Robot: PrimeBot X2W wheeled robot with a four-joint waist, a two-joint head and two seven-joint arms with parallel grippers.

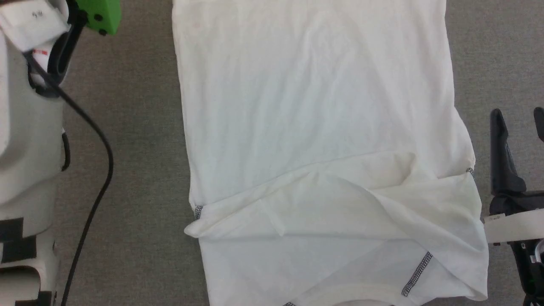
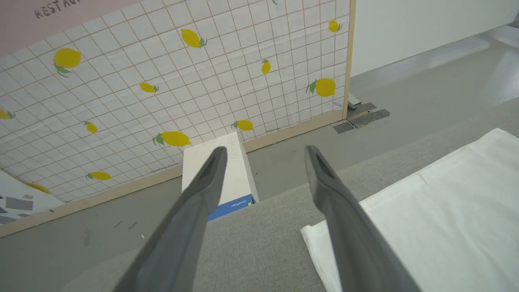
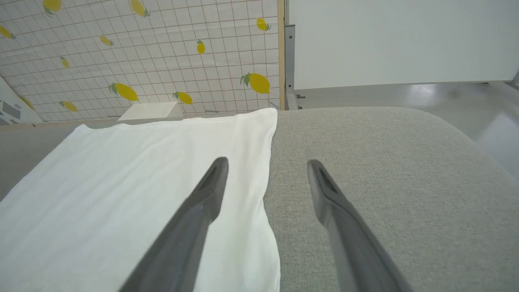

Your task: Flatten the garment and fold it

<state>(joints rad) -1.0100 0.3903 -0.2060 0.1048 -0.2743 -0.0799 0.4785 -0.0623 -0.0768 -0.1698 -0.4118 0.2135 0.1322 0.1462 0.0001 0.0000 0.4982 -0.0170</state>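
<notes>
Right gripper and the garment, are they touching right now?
Apart. The head view shows a strip of bare grey surface between the open right gripper and the right edge of the garment.

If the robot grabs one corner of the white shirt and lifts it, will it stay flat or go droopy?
Probably droopy: the shirt already lies in soft folds at its near end. It looks thin, so likely light. Pushed along the grey cloth surface, it would probably bunch up rather than slide whole.
</notes>
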